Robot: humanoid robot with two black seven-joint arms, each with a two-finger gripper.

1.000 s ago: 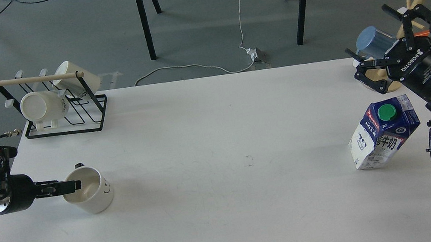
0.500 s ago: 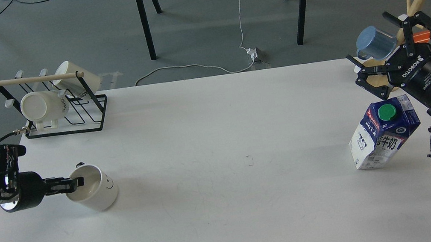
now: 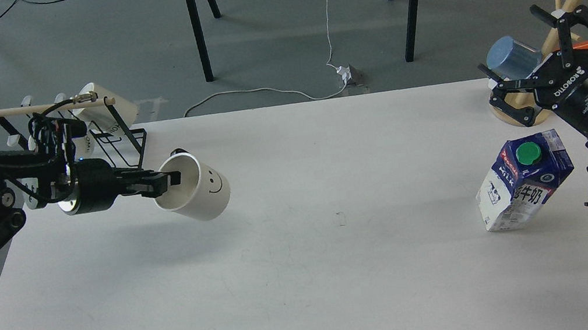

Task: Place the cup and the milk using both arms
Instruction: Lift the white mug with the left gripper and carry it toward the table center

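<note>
A white cup with a smiley face (image 3: pixel 197 187) hangs tilted above the left half of the white table (image 3: pixel 312 280). My left gripper (image 3: pixel 165 180) is shut on the cup's rim and holds it clear of the table. A blue and white milk carton with a green cap (image 3: pixel 523 180) stands upright near the right edge. My right gripper (image 3: pixel 539 52) is open and empty, above and behind the carton, apart from it.
A black wire rack (image 3: pixel 90 144) with white mugs stands at the back left corner, just behind my left arm. A wooden mug tree (image 3: pixel 564 10) with a blue cup (image 3: pixel 510 58) stands at the back right, close behind my right gripper.
My left gripper has lifted the white cup off the table and carried it up and to the right. My right gripper has shifted slightly right. The milk carton has not moved.
</note>
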